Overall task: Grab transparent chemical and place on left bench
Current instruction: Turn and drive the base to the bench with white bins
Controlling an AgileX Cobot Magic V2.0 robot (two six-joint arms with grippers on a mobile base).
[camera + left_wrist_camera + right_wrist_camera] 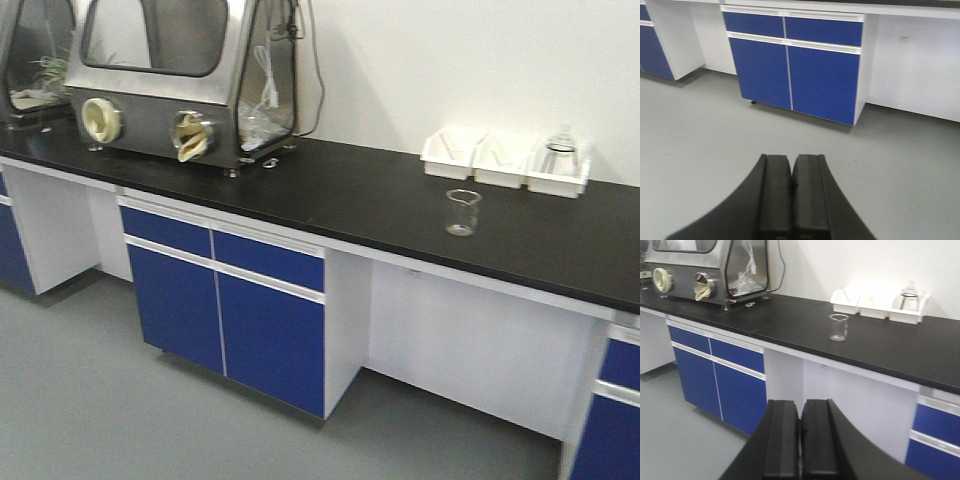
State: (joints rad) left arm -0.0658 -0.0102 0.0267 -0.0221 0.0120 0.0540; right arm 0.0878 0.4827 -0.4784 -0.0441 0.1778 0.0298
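My right hand (801,410) is fully closed, the two fingers pressed together, and it holds nothing. The left hand (791,165) is the same, closed and empty, and it looks only at the floor (700,130) and the blue cabinet (790,70).

The clear glass (838,327) stands upright on the black counter (790,325), well ahead of the right hand, above it and a little to its right. It is far out of reach.

These are the risks I see:

- The fingers are shut. If I arrive at the glass like this, I will push it and not grasp it. Some way behind it are the white trays (860,307), so a push could knock it against them or tip it over.
- The glass is see-through and its rim is faint against the dark top. I could misjudge how deep it stands and close on air, or hit the rim from above.
- In the tray further right stands a glass flask (909,299). It is also clear, so I must not take it by mistake.
- I cannot tell how full the glass is. A tilted or fast carry could spill it.
- The base must come nearer, and the counter edge is between the hand and the glass. Driving too close could strike it.
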